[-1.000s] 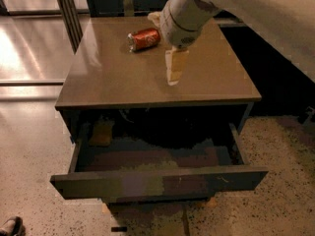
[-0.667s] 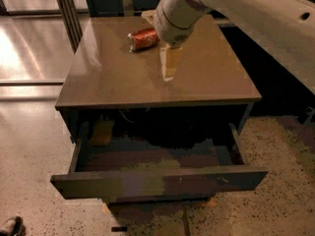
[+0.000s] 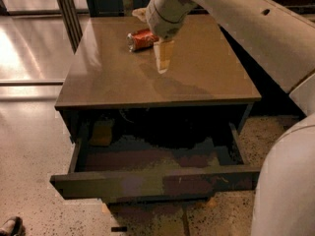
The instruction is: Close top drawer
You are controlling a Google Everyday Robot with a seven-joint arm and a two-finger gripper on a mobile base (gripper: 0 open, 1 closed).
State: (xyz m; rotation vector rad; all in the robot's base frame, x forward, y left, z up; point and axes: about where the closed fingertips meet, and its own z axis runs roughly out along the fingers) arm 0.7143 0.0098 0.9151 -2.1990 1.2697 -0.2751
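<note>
The top drawer [image 3: 152, 181] of the brown-topped cabinet [image 3: 206, 82] stands pulled far out toward me, its flat dark front panel nearest the camera and its inside exposed. My gripper [image 3: 162, 69] hangs over the cabinet top, well behind and above the drawer, just right of a red can [image 3: 142, 38]. Its tan fingers [image 3: 164, 53] point downward and are wide open, holding nothing. The pale arm [image 3: 236, 18] reaches in from the upper right.
A yellowish block [image 3: 102, 132] lies in the drawer's back left corner. The red can lies on its side on the cabinet top. Shiny floor [image 3: 29, 58] spreads to the left, speckled floor [image 3: 29, 200] lies below, and a metal post [image 3: 66, 9] stands behind.
The gripper has drifted left and a little farther back over the cabinet top, closer to the red can. The drawer is just as far out as before.
</note>
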